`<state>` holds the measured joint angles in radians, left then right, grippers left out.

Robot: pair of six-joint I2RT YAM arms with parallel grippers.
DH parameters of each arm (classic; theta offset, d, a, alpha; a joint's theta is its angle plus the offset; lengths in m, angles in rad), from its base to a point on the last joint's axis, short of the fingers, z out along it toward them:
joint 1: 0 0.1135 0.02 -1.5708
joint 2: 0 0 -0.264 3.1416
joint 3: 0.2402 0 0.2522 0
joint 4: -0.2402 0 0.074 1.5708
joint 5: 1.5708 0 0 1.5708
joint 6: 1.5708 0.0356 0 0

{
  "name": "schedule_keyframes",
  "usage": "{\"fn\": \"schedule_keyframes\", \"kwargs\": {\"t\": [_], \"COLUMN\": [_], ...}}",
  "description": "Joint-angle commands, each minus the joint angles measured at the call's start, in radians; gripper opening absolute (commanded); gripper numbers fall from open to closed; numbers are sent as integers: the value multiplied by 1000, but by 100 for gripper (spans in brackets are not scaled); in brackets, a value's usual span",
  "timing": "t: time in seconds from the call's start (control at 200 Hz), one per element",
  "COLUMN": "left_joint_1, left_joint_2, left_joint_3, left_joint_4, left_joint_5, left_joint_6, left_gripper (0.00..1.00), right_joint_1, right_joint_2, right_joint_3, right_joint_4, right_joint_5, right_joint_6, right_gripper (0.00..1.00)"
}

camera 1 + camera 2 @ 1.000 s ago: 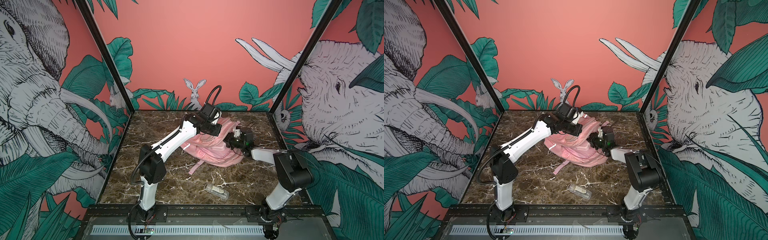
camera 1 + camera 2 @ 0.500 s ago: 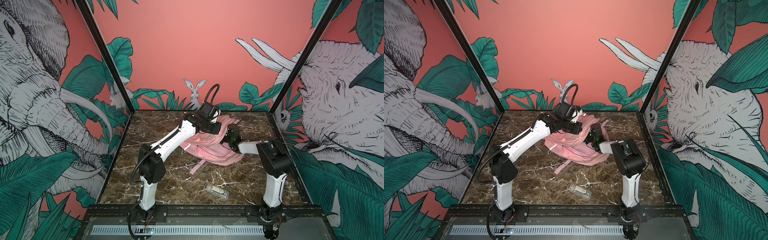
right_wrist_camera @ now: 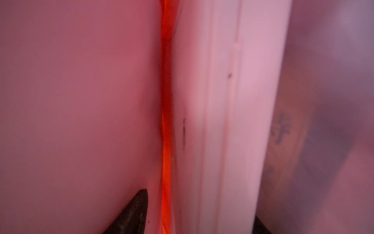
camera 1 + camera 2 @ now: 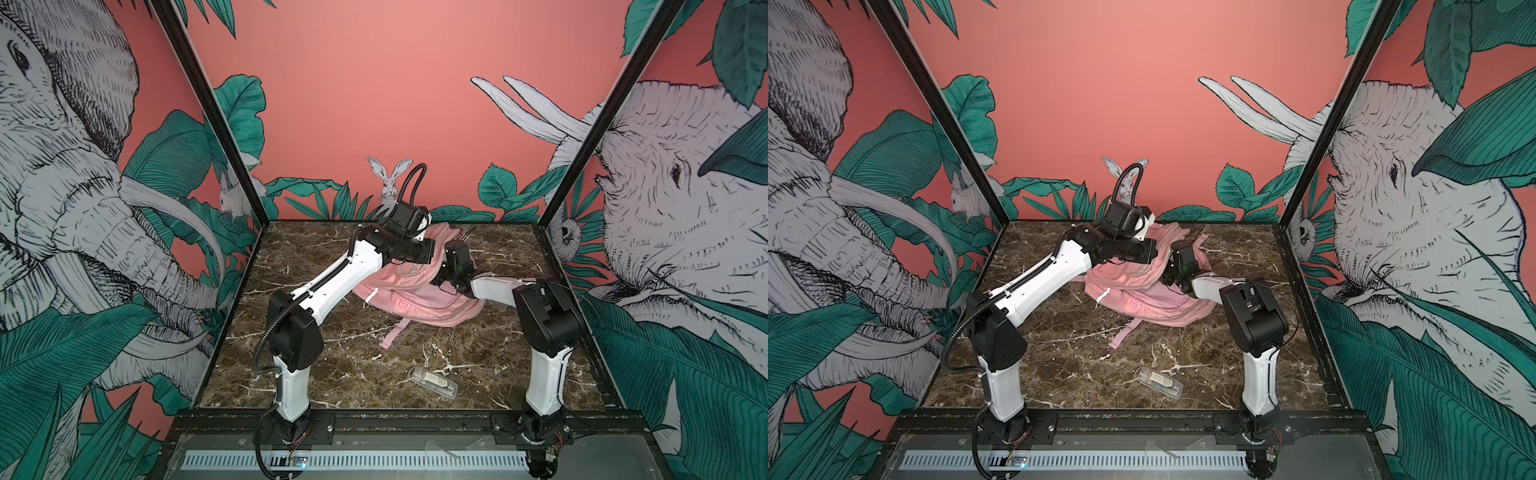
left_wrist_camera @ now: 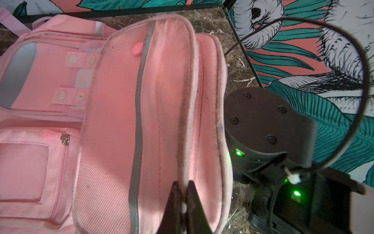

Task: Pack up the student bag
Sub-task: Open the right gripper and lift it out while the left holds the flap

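- Centre of both top views, on the rear half of the marble worktop (image 4: 332, 374) (image 4: 1079, 353): student bag (image 4: 415, 299) (image 4: 1142, 299), pink and soft, lying slumped between the two arms.
- Opening flap (image 5: 113, 121), middle of the left wrist view: raised, with its mesh lining and grey edge binding facing the camera. The zipped front pockets and snap tabs are at the left of that frame.
- Strap (image 4: 392, 334) (image 4: 1121, 334): pink and loose, trailing from the bag's lower edge toward the bottom of both top views, flat on the worktop.
- Left gripper (image 5: 183, 183), lower centre of the left wrist view: jaws closed tight. The bag's rim is pinched between the two dark fingers (image 5: 174, 202).
- Right gripper (image 3: 200, 206): pushed in among the bag's layers, with pink fabric filling the right wrist view. The jaws stand well apart. One finger (image 3: 133, 210) is at the lower centre of the frame and the tip of the second is at the lower right. A bright orange slit separates the first finger from the paler panel, and no grip is seen.
- Wrist housing (image 5: 263, 125) of the right arm: black, with green lights, just beside the bag's edge at the right of the left wrist view.
- Clear case (image 4: 432, 382) (image 4: 1158, 381), lower centre of both top views: transparent, lying flat with a small pale item inside, well apart from the bag.
- Walls (image 4: 395, 104): coral, printed with elephants, a rabbit and green leaves.
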<state>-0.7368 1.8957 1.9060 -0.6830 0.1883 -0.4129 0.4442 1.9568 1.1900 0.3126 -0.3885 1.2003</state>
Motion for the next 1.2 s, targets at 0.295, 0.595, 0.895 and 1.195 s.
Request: {"fn": "schedule_keyframes", "kwargs": {"t": [0.295,0.595,0.895,1.195], "left_joint_1": [11,11,11,12], "left_joint_2": [-96,-61,-15,7], "left_joint_3": [-40,-71,-90,-139], "left_joint_4": [114,154,166,163], "left_joint_5": [57,87,84,53], "left_joint_6": [-14,-34,-32,-15], "left_gripper": [0,0,0,0], "right_joint_1": [-78,-82,-99,-115], "right_joint_2": [-175,-447,-702,-746], "right_joint_3": [-76,-242,-347,-418], "right_joint_4": [-183,-401,-549,-552], "right_joint_5": [13,187,382,426], "right_joint_6": [-200,-481,-525,-487], "right_gripper": [66,76,98,98]}}
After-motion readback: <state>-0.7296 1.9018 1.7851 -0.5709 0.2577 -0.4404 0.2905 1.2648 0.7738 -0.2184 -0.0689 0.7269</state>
